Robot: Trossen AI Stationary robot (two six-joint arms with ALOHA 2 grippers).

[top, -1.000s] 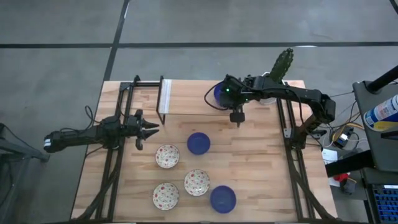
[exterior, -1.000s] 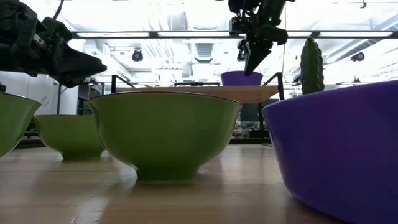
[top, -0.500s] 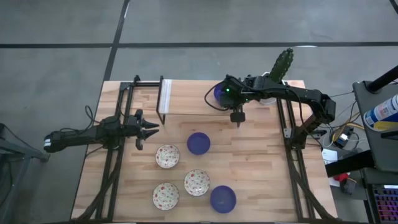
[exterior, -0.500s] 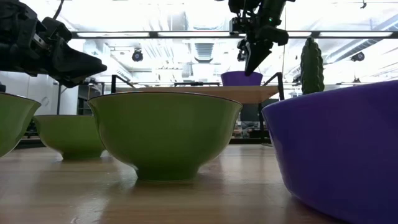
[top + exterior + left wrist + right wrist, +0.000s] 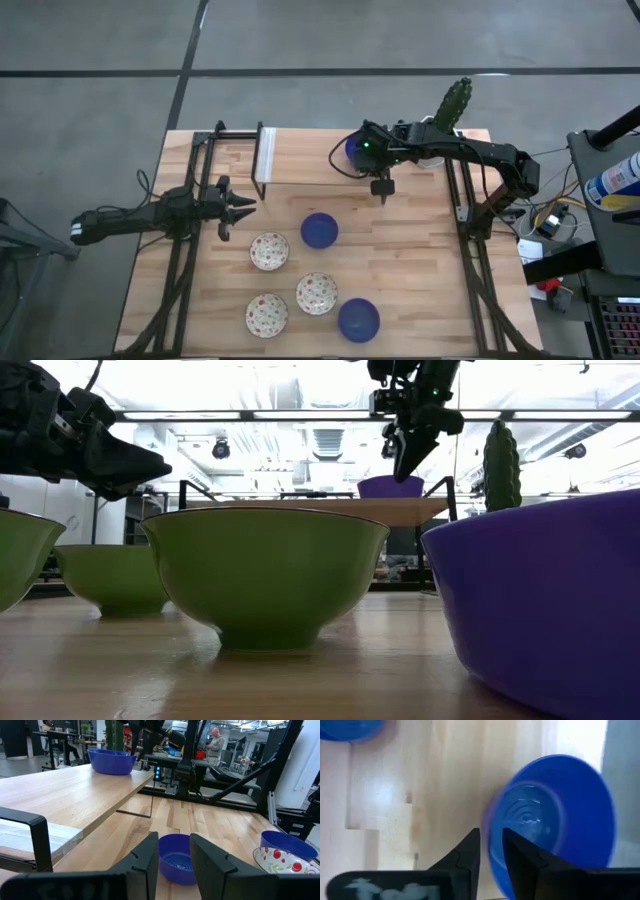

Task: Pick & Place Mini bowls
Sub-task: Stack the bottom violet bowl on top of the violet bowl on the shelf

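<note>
From above, my right hand (image 5: 381, 187) hangs upper-middle beside a blue mini bowl (image 5: 356, 149) on the raised desk (image 5: 300, 150). Right wrist cam: fingers narrowly parted, the bowl's rim between them. Left hand (image 5: 238, 207) waits mid-left, open.

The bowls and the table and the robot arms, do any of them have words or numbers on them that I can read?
No readable words or numbers anywhere.
Blue bowls: plain, no text.
Speckled bowls: only red and green spots, no letters.
Bottle beside the table: it has a label, but the print is too small to read.
Wooden table: no markings.
</note>
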